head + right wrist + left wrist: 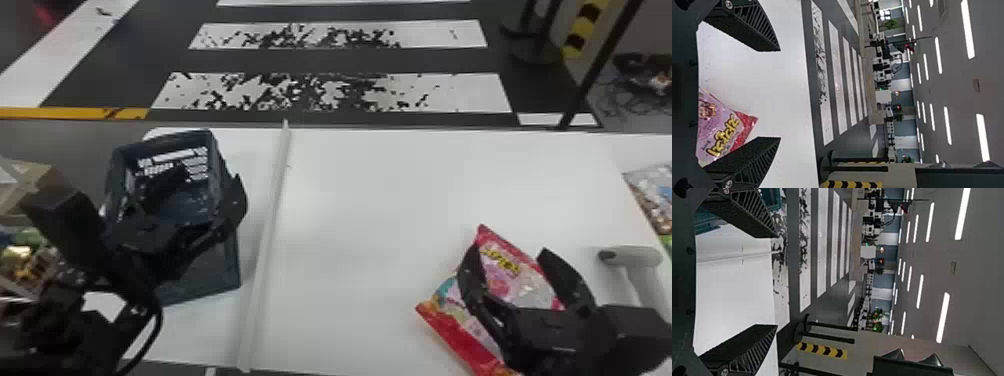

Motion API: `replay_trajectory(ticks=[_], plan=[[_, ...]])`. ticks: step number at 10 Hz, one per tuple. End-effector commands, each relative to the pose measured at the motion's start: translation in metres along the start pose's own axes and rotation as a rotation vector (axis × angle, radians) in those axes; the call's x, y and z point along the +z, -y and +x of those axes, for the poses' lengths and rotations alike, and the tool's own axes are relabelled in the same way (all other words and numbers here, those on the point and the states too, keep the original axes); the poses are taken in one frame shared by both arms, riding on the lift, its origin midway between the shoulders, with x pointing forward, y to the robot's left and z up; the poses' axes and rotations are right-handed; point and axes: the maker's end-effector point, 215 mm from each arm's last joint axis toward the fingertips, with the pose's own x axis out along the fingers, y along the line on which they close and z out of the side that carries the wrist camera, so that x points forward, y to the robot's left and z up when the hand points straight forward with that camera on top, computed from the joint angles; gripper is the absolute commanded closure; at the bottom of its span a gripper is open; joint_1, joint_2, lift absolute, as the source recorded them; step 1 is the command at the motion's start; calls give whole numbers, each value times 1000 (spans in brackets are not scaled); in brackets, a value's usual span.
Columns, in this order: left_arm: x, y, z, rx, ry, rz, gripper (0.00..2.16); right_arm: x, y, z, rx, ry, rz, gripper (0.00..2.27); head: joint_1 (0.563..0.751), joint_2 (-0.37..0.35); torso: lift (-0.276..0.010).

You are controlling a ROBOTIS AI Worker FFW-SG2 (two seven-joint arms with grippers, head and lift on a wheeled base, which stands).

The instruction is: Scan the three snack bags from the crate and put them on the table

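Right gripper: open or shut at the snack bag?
Open: the right gripper has its fingers wide apart, with white table and part of the snack bag showing between them.

Bright ceiling strip lights [962,214]; soft, faint shadows on white table [400,190]

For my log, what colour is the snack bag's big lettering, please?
The lettering is yellow, clearest in the right wrist view.

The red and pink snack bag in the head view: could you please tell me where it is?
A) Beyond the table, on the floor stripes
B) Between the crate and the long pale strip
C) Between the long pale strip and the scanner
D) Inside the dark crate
C: the snack bag shows right of the pale strip and left of the scanner, by the right gripper.
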Motion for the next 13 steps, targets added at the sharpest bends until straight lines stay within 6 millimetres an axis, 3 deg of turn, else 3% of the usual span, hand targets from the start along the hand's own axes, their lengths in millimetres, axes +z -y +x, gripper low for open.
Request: replay_trajectory(ticks=[1, 2, 4, 5, 6, 7, 9, 13], plan=[[-3, -4, -1, 7, -5, 1, 56, -25, -18, -9, 40, -44, -26, 76, 695, 124, -94], [-7, -7, -1, 11, -15, 3, 56, -46, -26, -15, 57, -79, -46, 80, 695, 137, -94], [-13, -13, -2, 13, -25, 2, 56, -64, -36, -26, 96, -130, -16, 184, 695, 184, -94], [-17, -15, 0, 11, -33, 4, 56, -78, -47, -35, 126, -170, -23, 518, 695, 198, -94], [-18, -17, 1, 11, -33, 5, 56, -95, -57, -43, 151, -223, -37, 1048, 695, 220, -94], [-17, -21, 2, 16, -30, 3, 56, -113, -60, -50, 166, -284, -30, 1953, 695, 246, -94], [-15, -22, 3, 15, -24, -2, 56, -135, -65, -61, 192, -357, -43, 2138, 695, 279, -94], [-9, -18, 7, -3, -4, -31, 56, -154, -58, -79, 180, -430, -69, 2165, 695, 297, -94]])
